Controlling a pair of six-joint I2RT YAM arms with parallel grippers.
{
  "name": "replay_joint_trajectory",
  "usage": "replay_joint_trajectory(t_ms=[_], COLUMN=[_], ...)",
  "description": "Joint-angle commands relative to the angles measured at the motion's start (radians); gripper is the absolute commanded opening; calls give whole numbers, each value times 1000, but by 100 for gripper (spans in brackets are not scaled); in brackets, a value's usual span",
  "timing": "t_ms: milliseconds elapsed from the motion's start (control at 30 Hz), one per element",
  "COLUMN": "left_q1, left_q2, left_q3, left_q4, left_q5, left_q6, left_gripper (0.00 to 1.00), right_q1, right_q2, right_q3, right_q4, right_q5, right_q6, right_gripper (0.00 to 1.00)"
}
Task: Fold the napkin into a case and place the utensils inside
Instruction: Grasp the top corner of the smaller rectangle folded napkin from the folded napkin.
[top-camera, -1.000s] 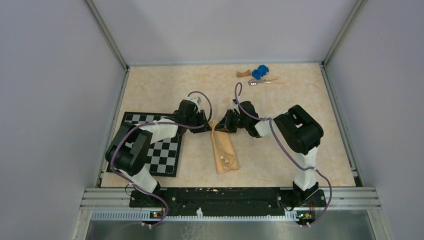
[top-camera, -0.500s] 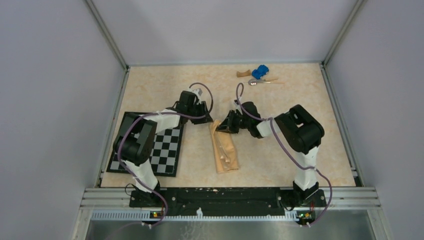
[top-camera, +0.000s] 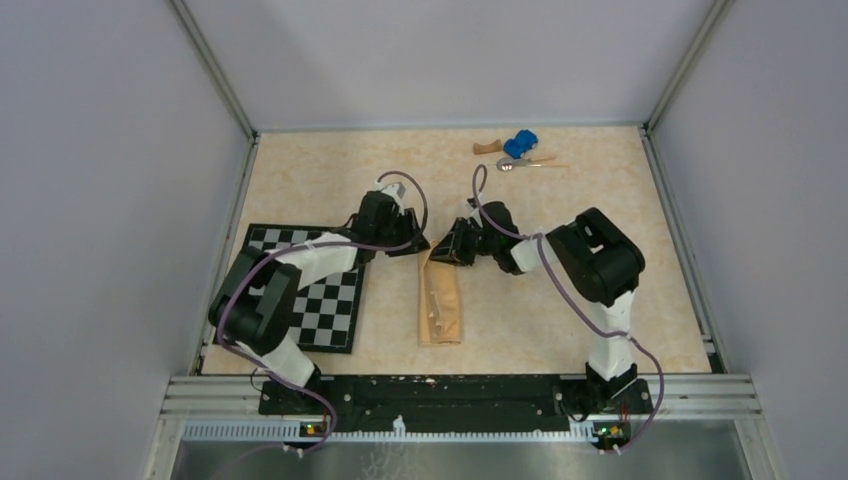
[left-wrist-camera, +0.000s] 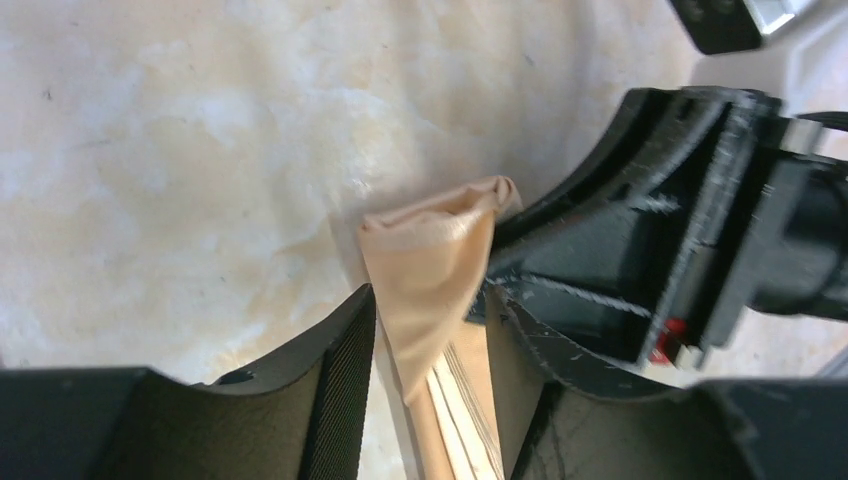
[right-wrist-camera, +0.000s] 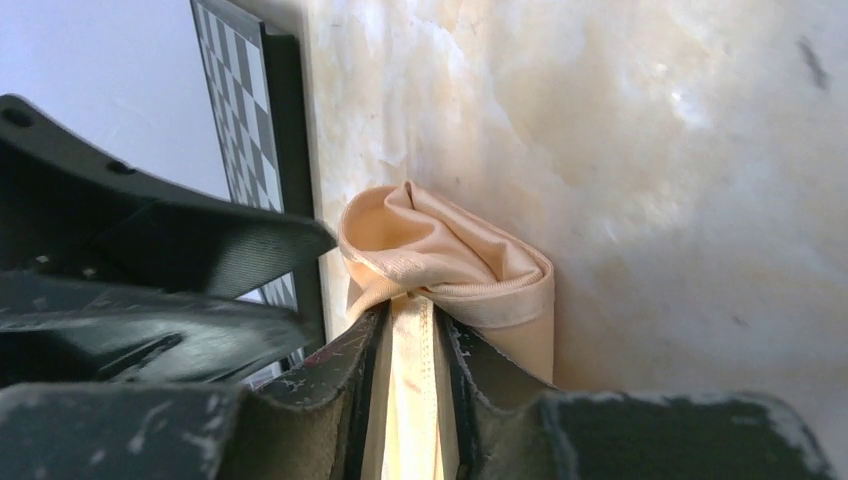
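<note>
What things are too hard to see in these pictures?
Top view: the utensils by the blue toy car are too small to count.
Top view: the napkin's far end is hidden under the left gripper and right gripper.
Left wrist view: the napkin covers the left gripper's gap, so its grip is unclear.

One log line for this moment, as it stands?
napkin: folded strip | right gripper: pinching its far end | left gripper: jaws around same end, grip unclear | spoon: far side, beside car
</note>
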Motion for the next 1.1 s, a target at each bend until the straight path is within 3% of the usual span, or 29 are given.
replay_joint_trajectory(t_ms=[0, 133, 233, 467, 567, 833, 1067], left_q1=[-8, -3, 1, -2, -7, -109, -65], left_q2=[-128, -173, -163, -103, -72, 17, -82], left_q3=[-31, -79, -98, -111, -120, -134, -167], left_q4=[-50, -43, -29, 19, 44, 141, 69], left_q5=[-1, -23, -6, 52, 70, 79, 53], left_q6=[4, -3, -15, -42, -55, -133, -93], left_gripper=[53, 56, 51, 36, 33, 27, 30], right_q1=[-29, -32, -32, -32, -32, 3, -39], right_q2=[-101, -153, -172, -99, -64, 50, -117], right_q3=[-64, -91, -100, -61, -36, 78, -14], right_q4=[40, 5, -15, -11, 12, 48, -89], right_q5=[-20, -52, -43, -28, -21, 23, -33], right_q6=[-12, -41, -58, -70, -58, 0, -68], right_gripper=[25, 28, 28, 10, 8, 6, 14])
